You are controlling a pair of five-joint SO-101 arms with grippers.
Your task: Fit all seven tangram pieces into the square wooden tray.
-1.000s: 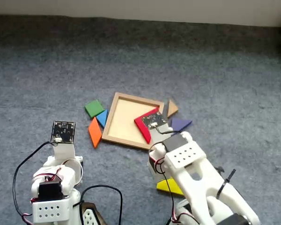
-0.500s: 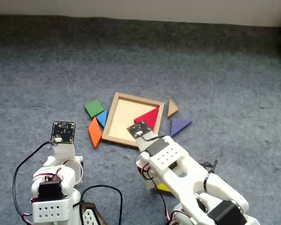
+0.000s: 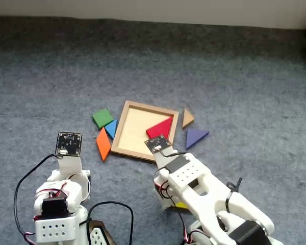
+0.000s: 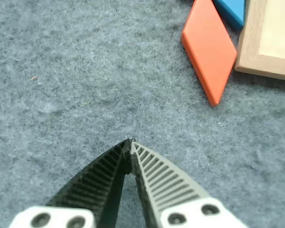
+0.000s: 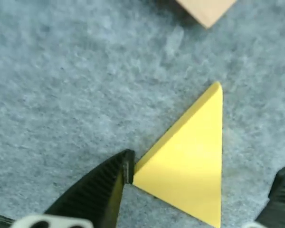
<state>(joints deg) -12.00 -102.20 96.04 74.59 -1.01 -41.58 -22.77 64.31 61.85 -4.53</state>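
Note:
The square wooden tray (image 3: 123,133) lies mid-table with a red triangle (image 3: 160,127) flat in its right corner. Left of it are a green square (image 3: 102,118), a blue triangle (image 3: 111,127) and an orange parallelogram (image 3: 103,143). To its right lie a tan triangle (image 3: 187,118) and a purple triangle (image 3: 196,136). The yellow triangle (image 5: 190,161) lies on the carpet near the tray's corner (image 5: 206,9). My right gripper (image 5: 204,173) is open and straddles it. My left gripper (image 4: 129,145) is shut and empty, on the carpet a short way from the orange parallelogram (image 4: 211,47).
Grey carpet covers the table. The right arm (image 3: 194,178) stretches over the yellow triangle (image 3: 181,205) just in front of the tray. The left arm (image 3: 61,199) sits at the front left. A pale wall runs along the far edge.
The right arm has drawn back from the tray toward the front, leaving the red triangle lying in the tray. It now hangs over the yellow triangle. The left arm has not moved.

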